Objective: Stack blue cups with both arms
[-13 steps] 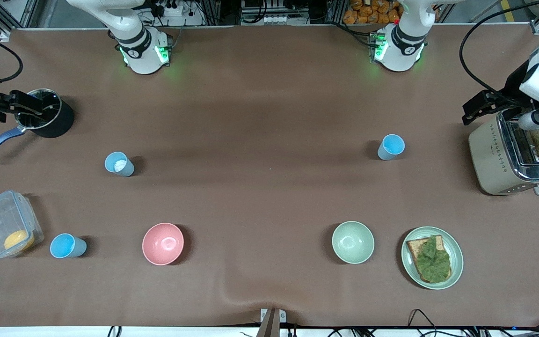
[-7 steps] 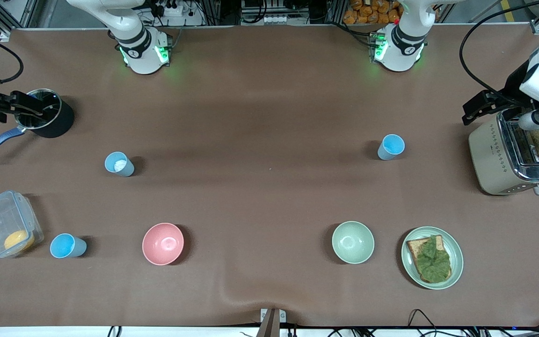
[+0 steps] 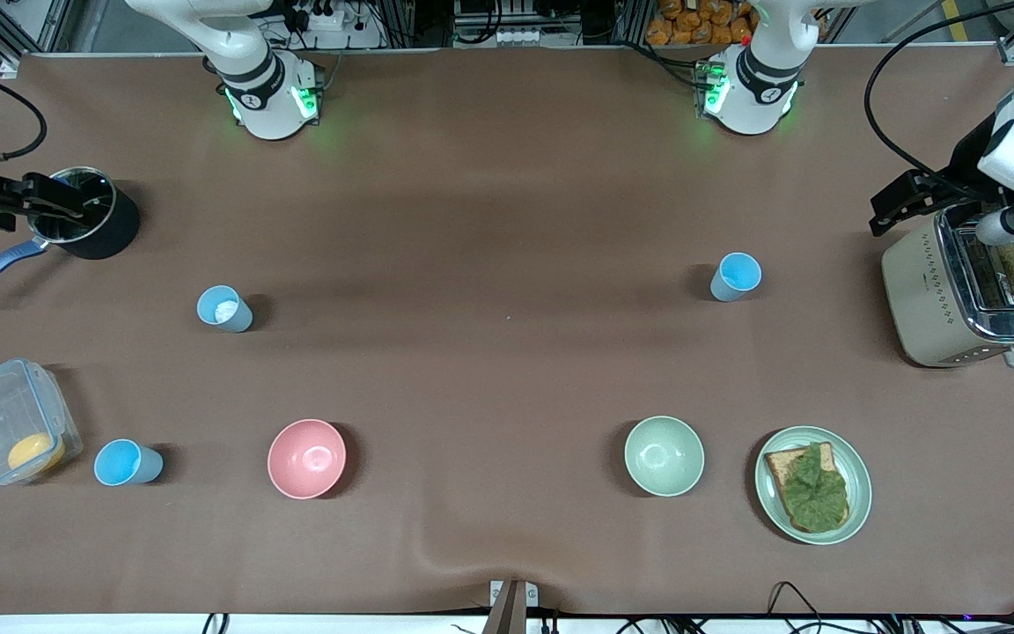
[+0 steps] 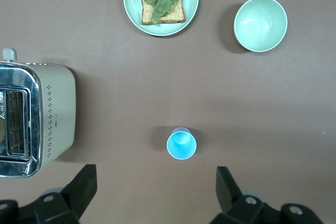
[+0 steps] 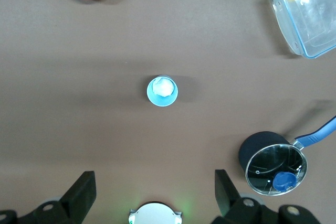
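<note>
On table, cups: three blue cups upright, well apart — paler cup (image 3: 224, 309), sky-blue cup (image 3: 736, 276), third cup (image 3: 127, 463) beside clear box (image 3: 12, 431).
Open room: bare brown table (image 3: 489, 352) between cups.
Left gripper (image 4: 156, 195): released, high over sky-blue cup.
Right gripper (image 5: 153, 192): released, high over paler cup.

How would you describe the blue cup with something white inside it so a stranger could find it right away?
Start at the black saucepan with the blue handle at the right arm's end of the table. Nearer the front camera and toward the table's middle stands a small pale blue cup. Unlike the brighter blue cup beside the clear plastic container, it has a white lump in its bottom.
</note>
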### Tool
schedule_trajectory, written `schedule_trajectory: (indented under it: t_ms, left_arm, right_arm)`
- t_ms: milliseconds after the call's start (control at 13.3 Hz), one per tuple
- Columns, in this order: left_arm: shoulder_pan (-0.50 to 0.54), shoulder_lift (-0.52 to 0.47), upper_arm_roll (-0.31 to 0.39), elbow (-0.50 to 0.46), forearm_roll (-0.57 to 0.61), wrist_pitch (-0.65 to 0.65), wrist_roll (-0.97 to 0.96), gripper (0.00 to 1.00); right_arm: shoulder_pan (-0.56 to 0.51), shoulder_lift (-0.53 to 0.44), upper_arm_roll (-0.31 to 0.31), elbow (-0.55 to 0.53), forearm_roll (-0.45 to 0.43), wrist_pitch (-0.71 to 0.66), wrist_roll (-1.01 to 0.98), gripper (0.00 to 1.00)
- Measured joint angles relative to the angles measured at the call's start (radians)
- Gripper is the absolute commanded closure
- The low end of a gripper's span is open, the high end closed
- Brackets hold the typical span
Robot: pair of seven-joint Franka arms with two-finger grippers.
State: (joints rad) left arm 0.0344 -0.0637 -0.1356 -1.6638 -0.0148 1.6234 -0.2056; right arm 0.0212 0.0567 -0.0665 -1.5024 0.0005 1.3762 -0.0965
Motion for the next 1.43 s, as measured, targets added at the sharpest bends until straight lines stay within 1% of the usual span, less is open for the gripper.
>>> schedule_trajectory:
  t_ms: [903, 1053, 1429]
  left_arm:
    - [0.000, 0.000, 0.000, 0.000, 0.000, 0.000, 0.000, 0.00]
    - [0.000, 0.000, 0.000, 0.000, 0.000, 0.000, 0.000, 0.00]
    - [0.000, 0.000, 0.000, 0.000, 0.000, 0.000, 0.000, 0.00]
  right_arm:
    - [0.002, 0.013, 0.003, 0.003, 0.000, -0.019, 0.005, 0.00]
    - [0.006, 0.034, 0.008, 0.002, -0.003, -0.020, 0.004, 0.00]
    - [0.024, 0.125, 0.006, -0.012, -0.034, -0.010, 0.004, 0.00]
